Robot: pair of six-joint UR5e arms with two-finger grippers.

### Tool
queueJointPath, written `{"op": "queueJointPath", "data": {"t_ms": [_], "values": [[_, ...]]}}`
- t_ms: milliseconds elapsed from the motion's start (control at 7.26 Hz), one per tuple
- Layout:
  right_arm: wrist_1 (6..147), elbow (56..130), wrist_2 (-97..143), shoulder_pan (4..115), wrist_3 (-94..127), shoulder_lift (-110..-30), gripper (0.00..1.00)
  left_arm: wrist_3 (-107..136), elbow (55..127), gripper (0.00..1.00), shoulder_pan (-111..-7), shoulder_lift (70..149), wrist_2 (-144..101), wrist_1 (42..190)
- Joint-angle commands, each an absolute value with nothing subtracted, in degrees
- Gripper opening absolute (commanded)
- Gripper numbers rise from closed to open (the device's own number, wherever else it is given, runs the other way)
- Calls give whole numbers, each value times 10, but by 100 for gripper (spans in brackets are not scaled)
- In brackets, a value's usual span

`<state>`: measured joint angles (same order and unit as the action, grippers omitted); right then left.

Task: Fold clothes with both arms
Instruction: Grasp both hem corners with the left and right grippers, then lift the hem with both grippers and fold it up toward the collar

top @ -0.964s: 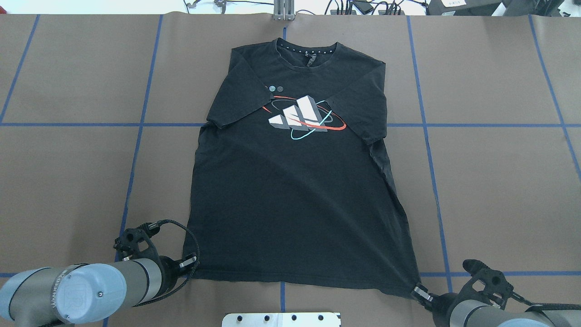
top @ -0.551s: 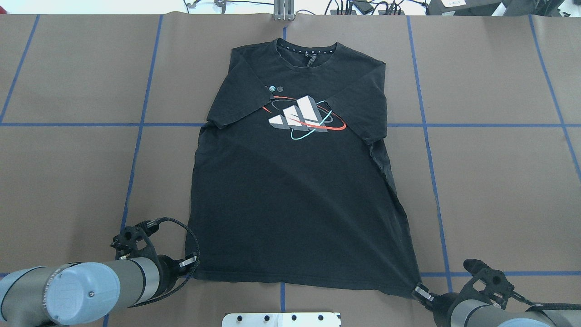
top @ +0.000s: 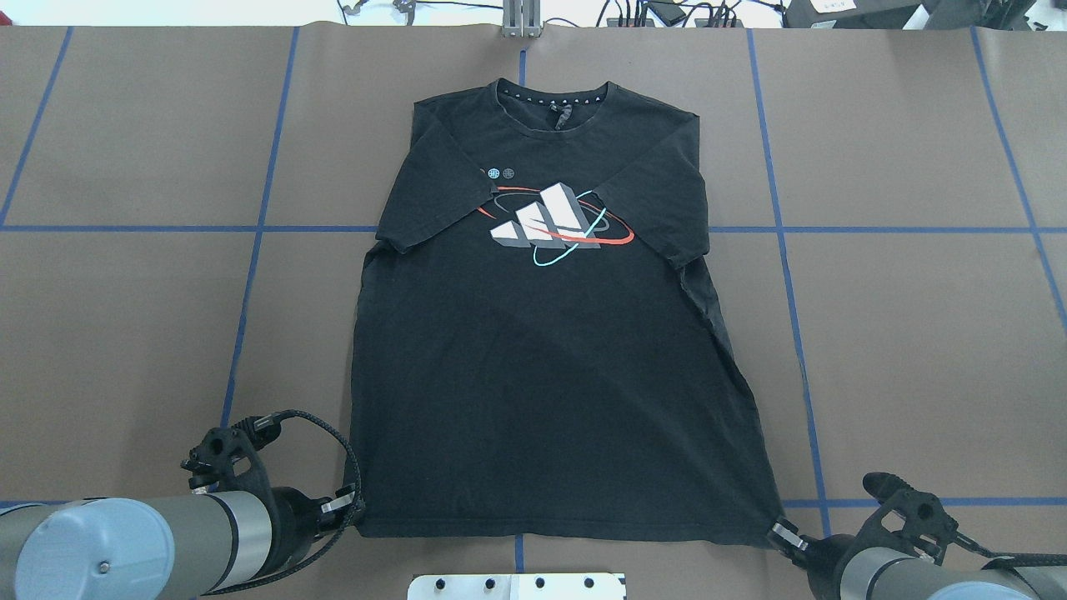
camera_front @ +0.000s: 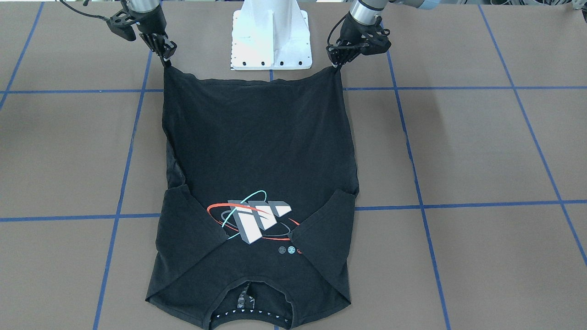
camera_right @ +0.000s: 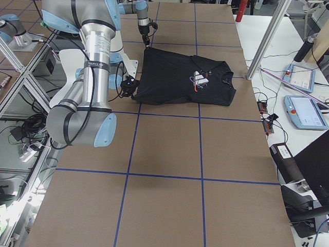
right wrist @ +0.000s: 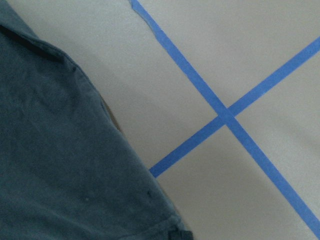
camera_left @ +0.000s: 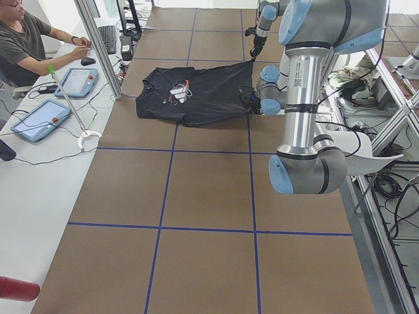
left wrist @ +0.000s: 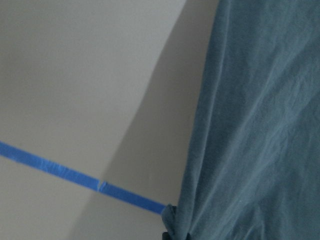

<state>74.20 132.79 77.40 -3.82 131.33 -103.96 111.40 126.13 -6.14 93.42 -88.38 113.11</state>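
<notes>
Shirt (top: 542,375): black, soft, light, probably limp. Lies flat mid-table (top: 125,333), sleeves folded in, collar far. Left gripper (top: 348,505) pinched on near-left hem corner; right gripper (top: 782,533) pinched on near-right corner. Corners suit holding; hem between likely sags.

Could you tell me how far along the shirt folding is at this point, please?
Done: the T-shirt lies flat, front up, with both sleeves folded in over the chest. In hand: the left gripper and right gripper each pinch a corner of the hem nearest the robot. To do: the hem is not yet carried to the collar, so the body is unfolded.
</notes>
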Motion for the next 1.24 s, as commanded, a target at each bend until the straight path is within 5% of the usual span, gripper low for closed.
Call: {"op": "queueJointPath", "data": {"t_ms": [0, 275, 551, 1101], "values": [[742, 1343, 776, -39, 1313, -1056, 0, 1114, 1302, 0, -62, 925, -893, 1129], [744, 1376, 792, -33, 1312, -1058, 0, 1114, 1330, 0, -72, 916, -912, 1129], [748, 1381, 908, 98, 1242, -1018, 0, 1107, 1325, 0, -137, 925, -914, 1131], [835, 1309, 1057, 309, 1126, -876, 0, 1103, 1262, 0, -242, 1004, -918, 1139]]}}
